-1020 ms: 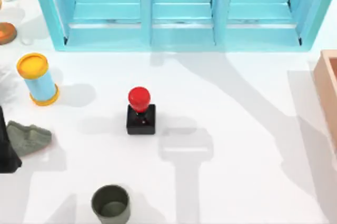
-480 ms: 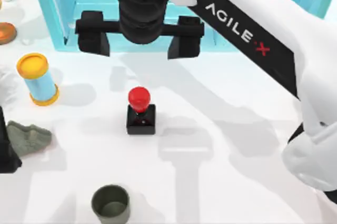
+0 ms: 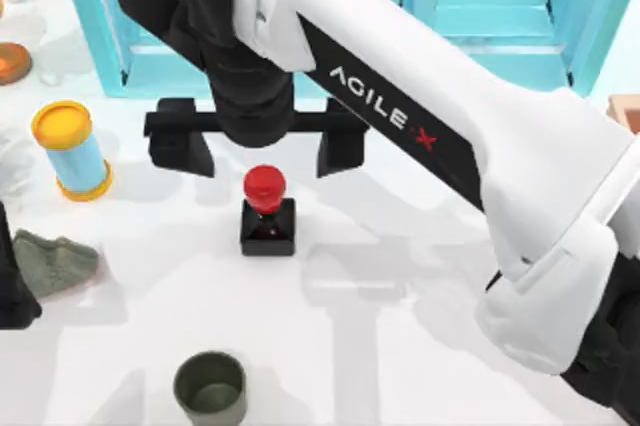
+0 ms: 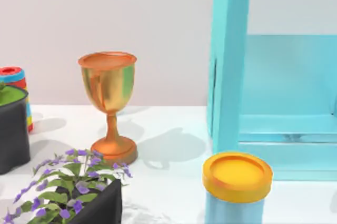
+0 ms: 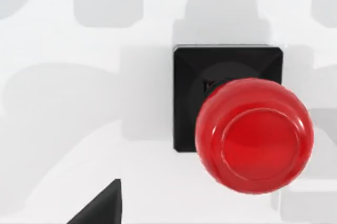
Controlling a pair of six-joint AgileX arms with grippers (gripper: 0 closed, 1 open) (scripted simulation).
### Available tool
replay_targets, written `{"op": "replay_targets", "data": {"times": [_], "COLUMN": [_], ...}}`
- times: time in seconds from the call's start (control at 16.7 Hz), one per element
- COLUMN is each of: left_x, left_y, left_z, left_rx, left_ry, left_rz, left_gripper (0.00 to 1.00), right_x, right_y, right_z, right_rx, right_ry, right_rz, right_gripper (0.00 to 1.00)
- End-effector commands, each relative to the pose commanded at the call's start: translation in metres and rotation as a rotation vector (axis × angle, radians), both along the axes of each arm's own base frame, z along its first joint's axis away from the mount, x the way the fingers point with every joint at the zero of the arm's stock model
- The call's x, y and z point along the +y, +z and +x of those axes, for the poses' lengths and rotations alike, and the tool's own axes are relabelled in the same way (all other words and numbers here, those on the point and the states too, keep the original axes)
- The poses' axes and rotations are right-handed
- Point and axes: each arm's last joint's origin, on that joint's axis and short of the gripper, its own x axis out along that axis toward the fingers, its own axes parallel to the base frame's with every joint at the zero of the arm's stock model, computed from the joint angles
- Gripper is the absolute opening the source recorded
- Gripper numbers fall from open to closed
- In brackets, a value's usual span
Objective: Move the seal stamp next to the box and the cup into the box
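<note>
White bench (image 3: 420, 366), turquoise shelf cabinet (image 3: 500, 36) along its far edge. Right pincer (image 3: 262, 153) spread wide open, hovering just beyond and above the seal stamp (image 3: 267, 212), one finger to each side of the red knob, touching nothing. Seal stamp upright directly below and a little nearer than the pincer, seen close from the right wrist (image 5: 237, 124), not gripped. Farther out on the near side, the cup (image 3: 211, 388) standing alone, well apart from the pincer. Away to the pincer's right, at the bench edge, a sliver of the box (image 3: 626, 110). Left arm parked at the left side, beside the light-blue cylinder (image 3: 74, 152).

Nothing done yet, judging by this: stamp still to be grasped and carried beside the box, cup still to go inside.
</note>
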Motion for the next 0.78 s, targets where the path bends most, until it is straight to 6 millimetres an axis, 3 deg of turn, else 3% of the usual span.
{"op": "replay_targets", "data": {"times": [0.36,0.78], "left_x": [0.000,0.000], "left_y": [0.000,0.000], "left_z": [0.000,0.000], "left_rx": [0.000,0.000], "left_ry": [0.000,0.000], "left_rz": [0.000,0.000], "left_gripper": [1.00,1.00], "right_x": [0.000,0.005], "right_y": [-0.004,-0.051], "right_z": [0.003,0.014], "right_rx": [0.002,-0.003], "right_ry": [-0.002,0.000], "right_rz": [-0.004,0.004], "right_gripper": [1.00,1.00]}}
